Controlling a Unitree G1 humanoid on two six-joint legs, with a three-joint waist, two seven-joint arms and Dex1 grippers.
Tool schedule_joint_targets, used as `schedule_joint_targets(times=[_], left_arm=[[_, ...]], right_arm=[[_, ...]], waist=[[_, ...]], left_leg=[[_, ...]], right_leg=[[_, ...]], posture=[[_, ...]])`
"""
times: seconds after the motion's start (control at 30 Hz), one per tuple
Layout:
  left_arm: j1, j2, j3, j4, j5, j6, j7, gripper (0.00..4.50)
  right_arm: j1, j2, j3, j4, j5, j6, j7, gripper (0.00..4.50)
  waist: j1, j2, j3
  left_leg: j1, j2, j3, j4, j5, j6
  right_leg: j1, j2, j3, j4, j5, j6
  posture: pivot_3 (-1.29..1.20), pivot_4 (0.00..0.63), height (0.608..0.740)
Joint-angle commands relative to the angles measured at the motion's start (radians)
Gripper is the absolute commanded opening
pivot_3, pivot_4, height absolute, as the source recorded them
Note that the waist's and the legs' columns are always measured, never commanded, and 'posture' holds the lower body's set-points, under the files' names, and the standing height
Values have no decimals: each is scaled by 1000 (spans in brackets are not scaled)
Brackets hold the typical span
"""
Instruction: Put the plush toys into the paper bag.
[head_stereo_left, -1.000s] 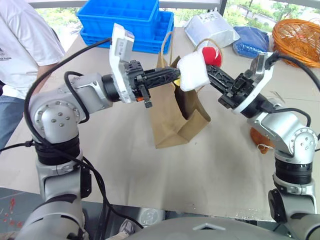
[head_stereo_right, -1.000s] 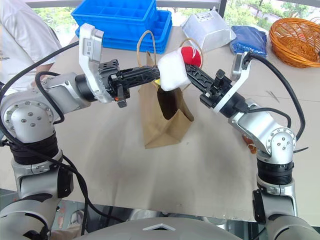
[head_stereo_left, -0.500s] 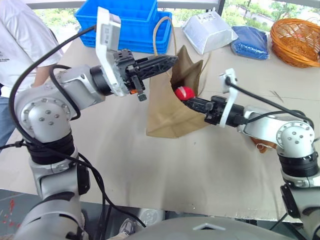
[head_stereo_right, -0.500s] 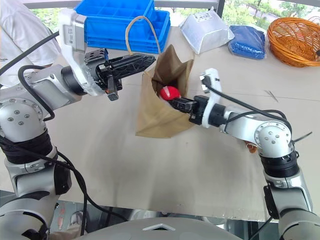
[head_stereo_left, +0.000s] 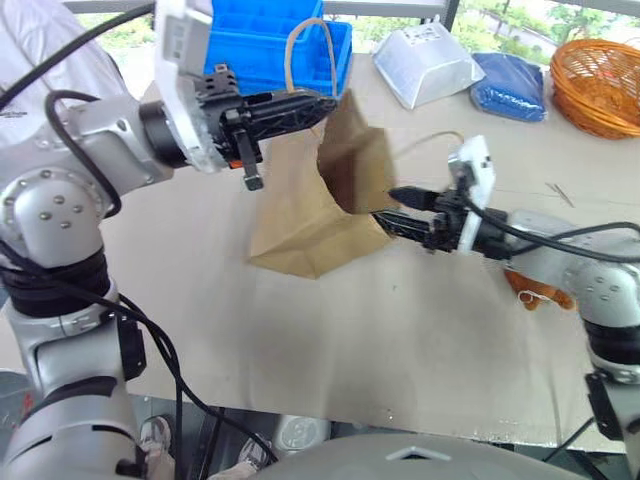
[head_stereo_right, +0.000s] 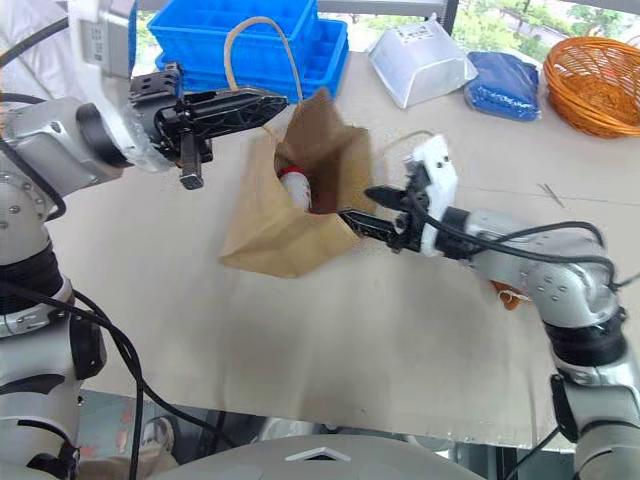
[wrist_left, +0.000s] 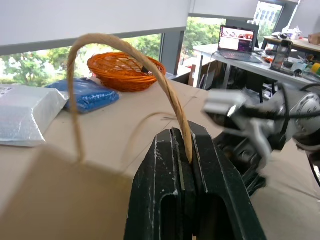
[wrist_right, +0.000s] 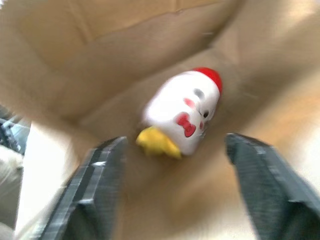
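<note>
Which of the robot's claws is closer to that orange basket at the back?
The right. The right gripper sits open at the paper bag's mouth, on the side toward the orange basket. The left gripper pinches the bag's handle, farther from it.

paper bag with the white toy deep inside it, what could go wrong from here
The paper bag leans on its side, held up only by the left end effector pinching one cord handle; if the cord slips, the mouth may collapse.

The white plush toy lies deep in the bag, but it could roll back out.

The right end effector, open at the mouth, might snag the paper edge.

The brown plush toy is not bagged yet.
</note>
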Motion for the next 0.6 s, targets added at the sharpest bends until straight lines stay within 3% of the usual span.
schedule_joint_targets(times=[0.03,0.23,0.33,0.47,0.6], left_arm=[[30,-58,-37,-54,26,-56,0,0],[58,-126,-72,-73,54,-81,7,0],[55,-146,-86,-76,59,-91,-5,0],[39,-158,-111,-69,79,-107,-36,0],[24,-174,-149,-61,134,-153,-64,0]], right_arm=[[57,-41,-171,-128,84,-62,67,4443],[218,-182,-460,-164,215,-42,12,4443],[451,-360,-564,-175,-57,5,101,4443],[696,-474,-534,-124,-352,-53,181,4443],[686,-470,-388,-14,-467,-17,147,4443]], waist=[[4,0,0],[3,-1,1],[7,-1,1],[5,-2,0],[-1,-3,0]], left_leg=[[0,0,0,0,0,0],[0,0,0,0,0,0],[0,0,0,0,0,0],[0,0,1,0,0,0],[2,0,2,0,0,0]], right_leg=[[0,0,0,0,0,0],[1,0,0,0,0,0],[1,0,0,0,0,0],[2,0,1,0,0,0],[2,2,3,0,-1,1]], posture=[[0,150,740],[0,150,740],[0,150,740],[0,150,740],[0,150,740]])
